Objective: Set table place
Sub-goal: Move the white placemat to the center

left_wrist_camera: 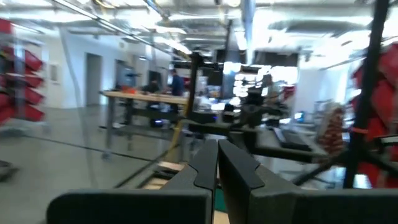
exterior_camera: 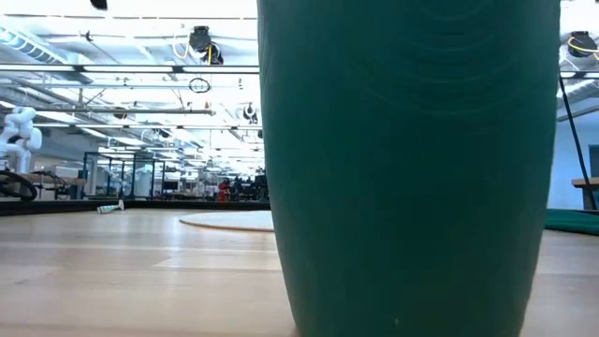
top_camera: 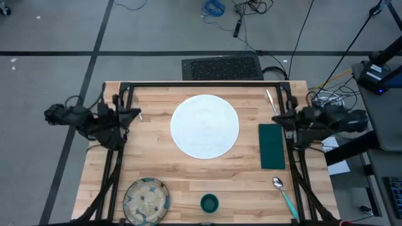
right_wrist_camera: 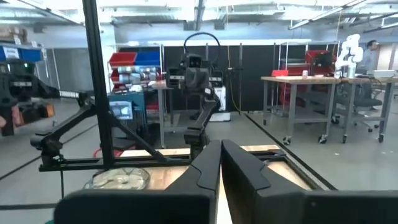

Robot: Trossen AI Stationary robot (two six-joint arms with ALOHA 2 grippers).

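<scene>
We take the placemat (top_camera: 205, 125) as our landmark; it lies flat at the middle of the table (top_camera: 157, 169), toward the far edge. Just right of it the napkin (top_camera: 271, 145) lies with its long axis running near to far. One thin silver piece lies beyond the napkin's far end, too small for us to tell fork from knife. The spoon (top_camera: 282, 193) lies on the near side of the napkin, bowl end toward the placemat and teal handle pointing to the near right corner. The bowl (top_camera: 146, 201) sits well to the near left of the placemat, and the cup (top_camera: 209, 203) stands directly near-side of the placemat, close to the table's near edge.

Both arms are moving at the table's sides, level with the placemat. The left gripper (top_camera: 135, 114) hangs over the left edge, its fingers (left_wrist_camera: 211, 168) pressed together and holding nothing. The right gripper (top_camera: 279, 119) hangs just off the napkin's far end, its fingers (right_wrist_camera: 214, 165) likewise together and empty.

We judge the right arm nearer to the cutlery, napkin and spoon, and the left arm nearer to the bowl. The wood between placemat and bowl is bare, giving room to carry the bowl. The cup's spot by the near edge calls for care.
</scene>
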